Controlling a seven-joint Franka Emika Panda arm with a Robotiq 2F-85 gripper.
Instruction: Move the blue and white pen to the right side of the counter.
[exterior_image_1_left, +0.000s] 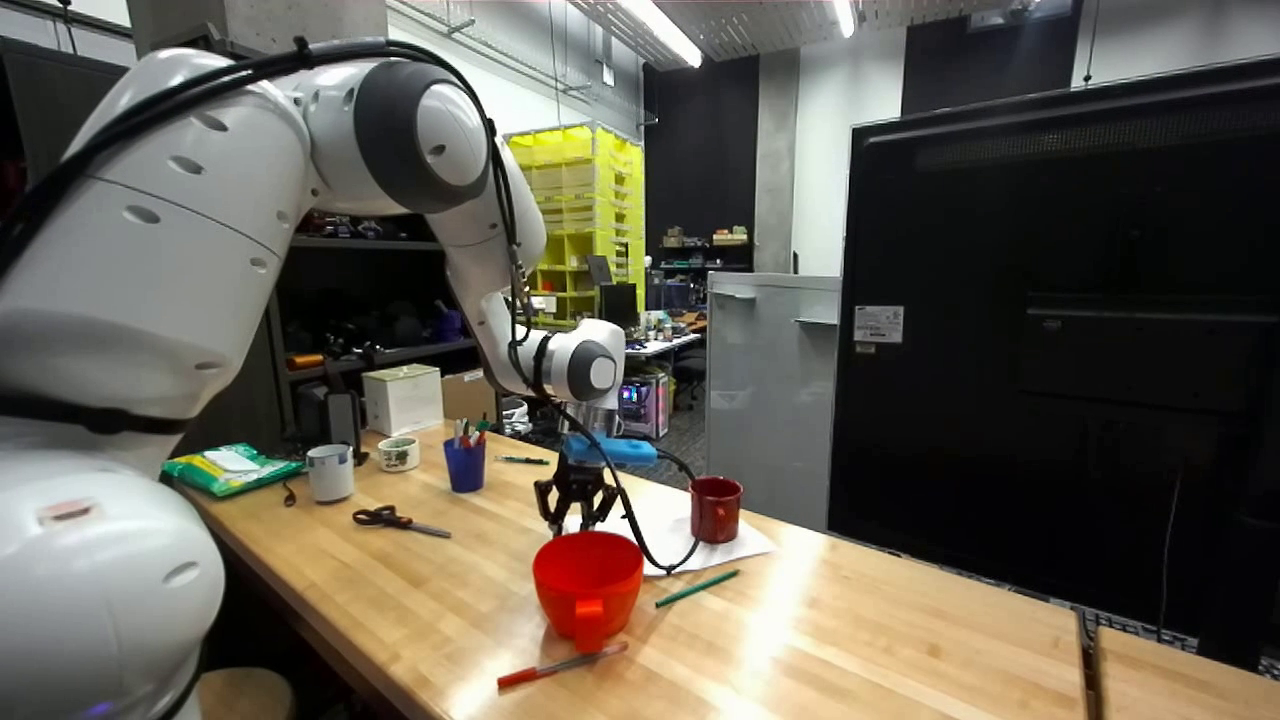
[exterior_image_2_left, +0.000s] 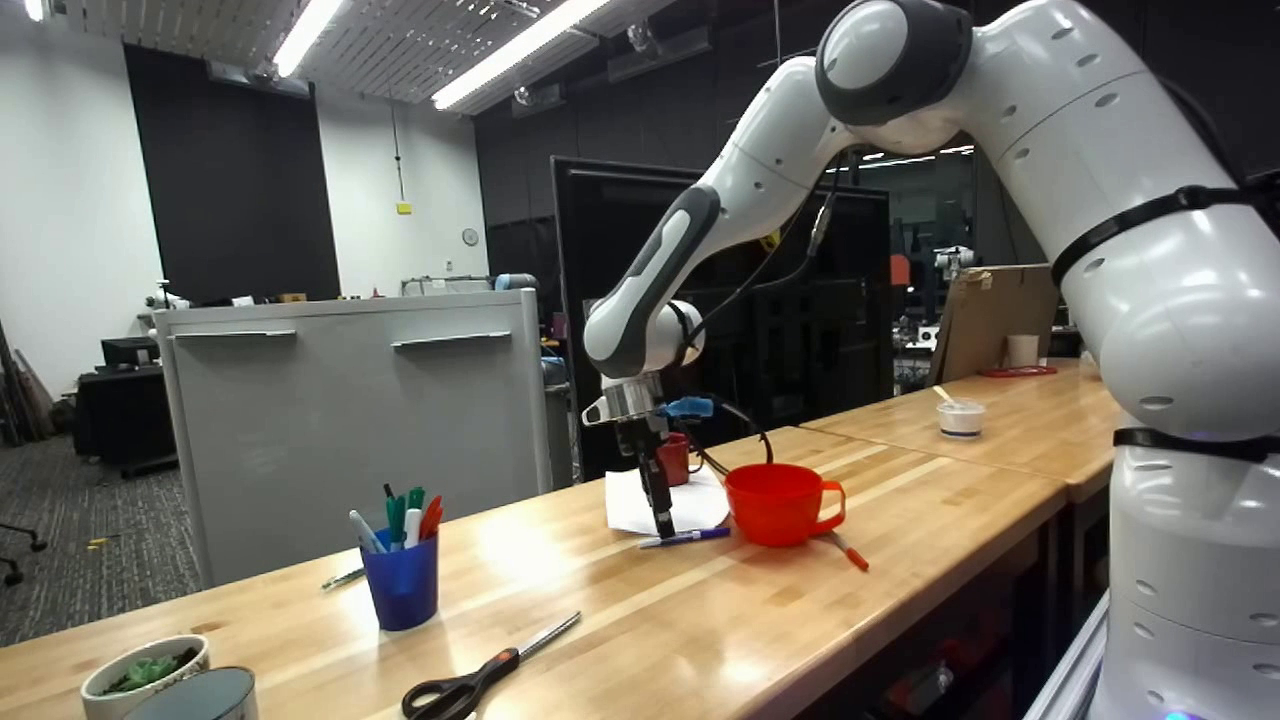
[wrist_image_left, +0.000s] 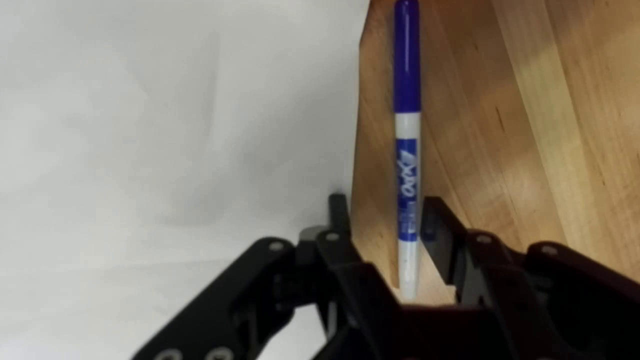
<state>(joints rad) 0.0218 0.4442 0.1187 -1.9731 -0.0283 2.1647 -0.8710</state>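
The blue and white pen (exterior_image_2_left: 690, 538) lies on the wooden counter (exterior_image_2_left: 640, 630) along the edge of a paper sheet. In the wrist view the pen (wrist_image_left: 407, 125) runs up and down, its blue cap at the top. In an exterior view the counter (exterior_image_1_left: 900, 630) shows, but the pen is hidden, with the red bowl in front. My gripper (wrist_image_left: 385, 205) is open, one finger on each side of the pen's lower half. The right finger is very close to the pen; the left is apart from it, over the paper. The gripper is low at the counter in both exterior views (exterior_image_1_left: 573, 522) (exterior_image_2_left: 662, 522).
A red bowl (exterior_image_1_left: 588, 575) stands close beside the gripper. A red mug (exterior_image_1_left: 716, 510) stands on the paper (exterior_image_2_left: 630, 505). A green pen (exterior_image_1_left: 697, 588) and a red pen (exterior_image_1_left: 560, 666) lie nearby. Scissors (exterior_image_2_left: 490, 670) and a blue pen cup (exterior_image_2_left: 402, 585) stand farther off.
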